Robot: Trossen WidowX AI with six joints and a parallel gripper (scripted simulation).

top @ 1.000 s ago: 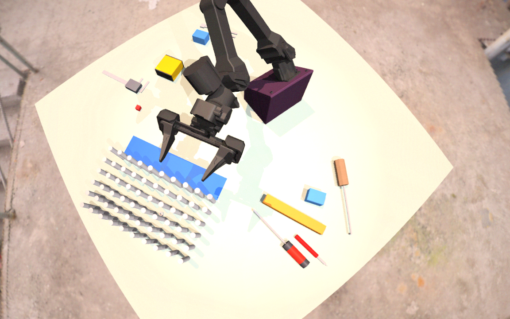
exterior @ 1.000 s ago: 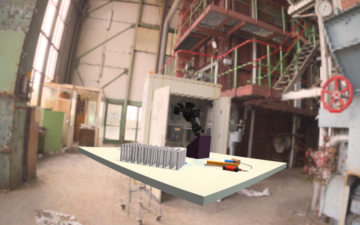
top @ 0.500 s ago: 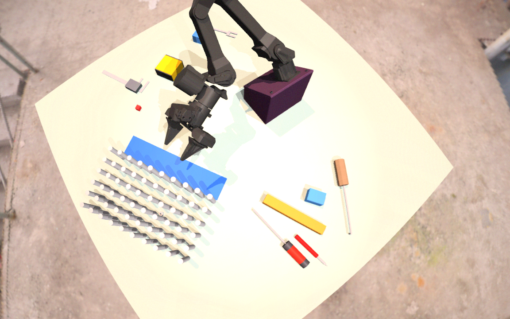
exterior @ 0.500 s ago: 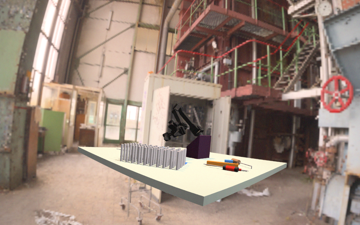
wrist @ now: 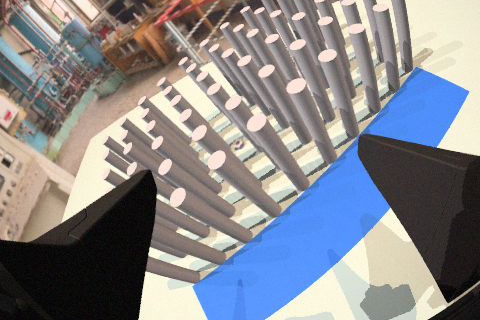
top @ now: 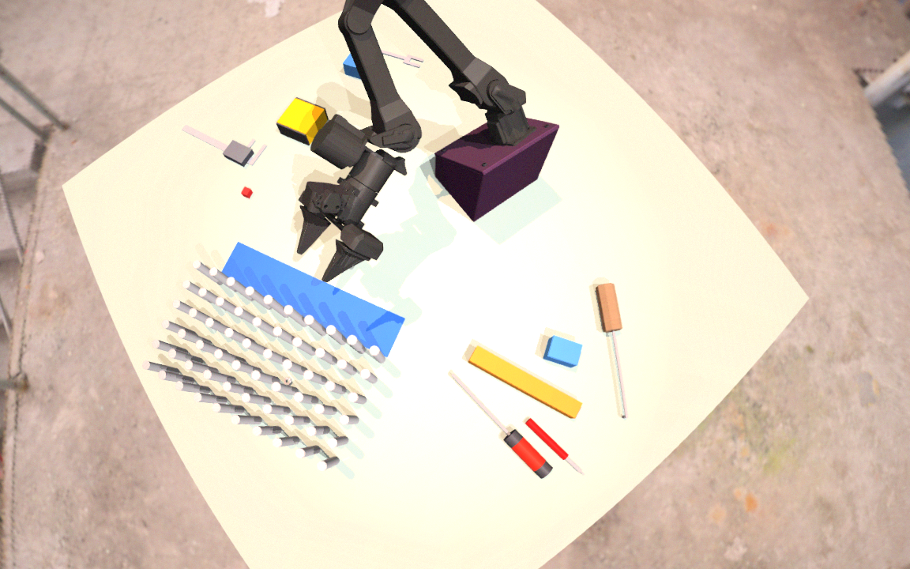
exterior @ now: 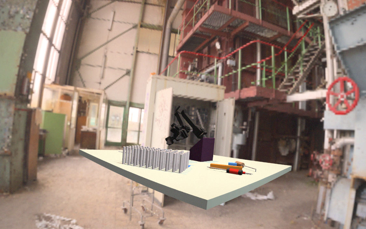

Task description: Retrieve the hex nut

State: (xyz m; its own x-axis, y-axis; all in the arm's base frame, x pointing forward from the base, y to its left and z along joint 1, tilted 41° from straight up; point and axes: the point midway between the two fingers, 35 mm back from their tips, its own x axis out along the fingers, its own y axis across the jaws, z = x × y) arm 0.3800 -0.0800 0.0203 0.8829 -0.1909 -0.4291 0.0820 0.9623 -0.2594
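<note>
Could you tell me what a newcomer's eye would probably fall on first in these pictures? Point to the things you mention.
Probably the dense block of standing metal spacers (top: 268,299) (exterior: 159,160) (wrist: 312,125), beside the flat blue strip (top: 317,295) (wrist: 325,210). Next might come the black gripper (top: 311,267) (wrist: 260,163), open above the strip's side of the field, and the dark purple pedestal (top: 515,169) (exterior: 207,149) carrying the arm.

arm bent, folded | wrist angled dn | gripper (top: 311,266) (exterior: 167,142) (wrist: 260,163) wide open, nothing btwn fingers
</note>
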